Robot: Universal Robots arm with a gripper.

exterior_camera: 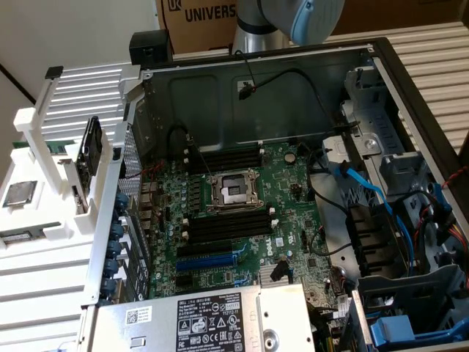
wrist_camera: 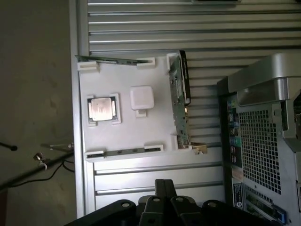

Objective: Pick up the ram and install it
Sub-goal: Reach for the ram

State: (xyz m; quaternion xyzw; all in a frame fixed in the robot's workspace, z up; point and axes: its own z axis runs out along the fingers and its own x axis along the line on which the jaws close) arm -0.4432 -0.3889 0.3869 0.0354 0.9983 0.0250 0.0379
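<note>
Gripper (wrist_camera: 162,188): fingers pressed together, holding nothing, above white tray (wrist_camera: 122,127) beside computer case (wrist_camera: 258,141). Tray holds processor chip (wrist_camera: 103,109), white block (wrist_camera: 141,98), upright card (wrist_camera: 179,103). Ram (wrist_camera: 113,60): thin green strip, edge-on in white clips at tray edge, untouched. Similar strip (wrist_camera: 123,151) at opposite edge. Exterior view adds case interior: motherboard (exterior_camera: 278,176), black memory slots (exterior_camera: 227,229) bare, arm (exterior_camera: 293,18) overhead.

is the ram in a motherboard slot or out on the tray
Out: the ram lies clipped in the white tray beside the case, and the black memory slots look empty.
</note>
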